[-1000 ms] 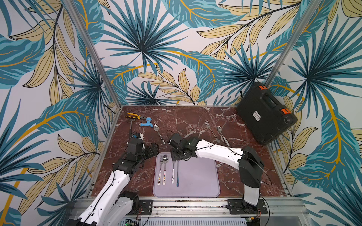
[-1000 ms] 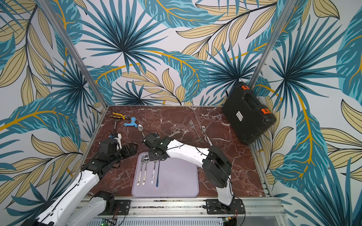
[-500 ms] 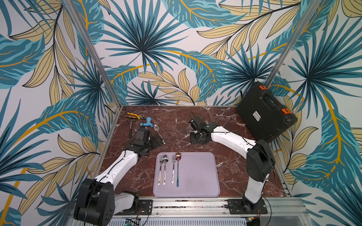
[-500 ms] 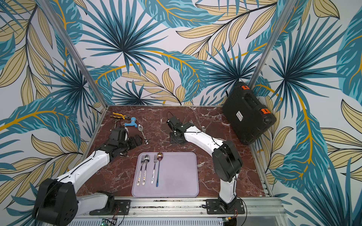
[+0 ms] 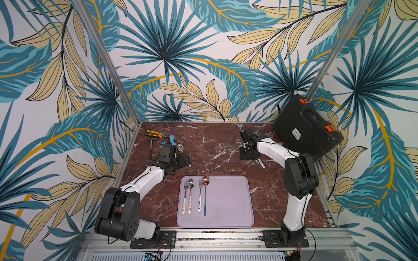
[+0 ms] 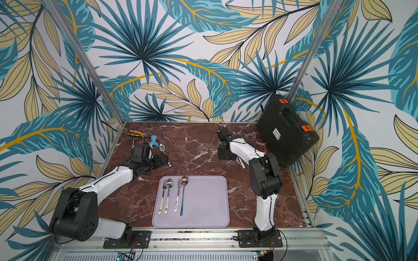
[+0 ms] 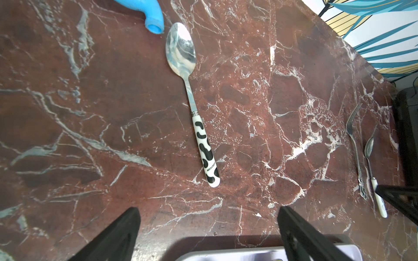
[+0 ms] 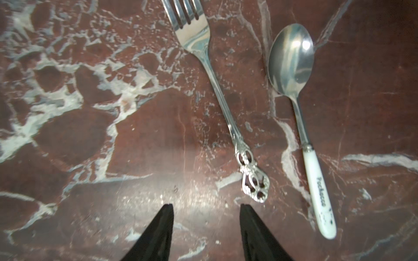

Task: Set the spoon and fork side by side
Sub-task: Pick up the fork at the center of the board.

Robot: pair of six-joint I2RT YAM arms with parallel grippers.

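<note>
On the tray (image 5: 226, 203), one fork-spoon pair (image 5: 190, 184) and a second pair (image 5: 205, 180) lie side by side. Remaining on the worktop (image 5: 214, 146): a cow-handled spoon (image 7: 192, 101) before the wide-spread, empty left tool (image 7: 208, 209), and an ornate fork (image 8: 217, 90) beside a white-handled spoon (image 8: 294, 67) before the half-spread, empty right tool (image 8: 205, 205).

White walls (image 5: 172, 49) papered with large teal, blue and tan palm leaves close the scene on the far, left and right sides. In both top views a left aluminium post (image 5: 110, 65) and a right aluminium post (image 5: 336, 45) rise from the far corners. The bench (image 5: 214, 144) is glossy red-brown marble with white veins, evenly lit. A ribbed aluminium rail (image 5: 226, 235) runs along its near edge.
</note>
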